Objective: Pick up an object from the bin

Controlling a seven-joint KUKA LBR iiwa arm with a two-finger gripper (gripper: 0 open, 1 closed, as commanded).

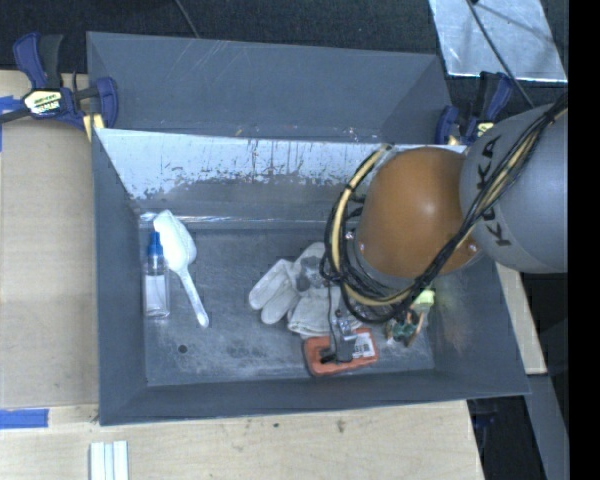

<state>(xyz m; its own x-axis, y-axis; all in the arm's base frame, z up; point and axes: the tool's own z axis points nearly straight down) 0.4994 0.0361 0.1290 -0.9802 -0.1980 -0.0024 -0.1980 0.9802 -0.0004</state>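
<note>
While down low at the front right of the bin [270, 98], hovers with the gripper [337, 344] right over a flat orange-red gadget [352, 358] by the front wall. Open or closed: cannot tell. Just left of it, a crumpled white glove [283, 286]; well apart, far left, a white spoon [179, 256] beside a small clear bottle [156, 286].

A white scoop [177, 244] is lying against a small clear bottle [156, 290]; a crumpled white glove [278, 288] is resting further right.
</note>
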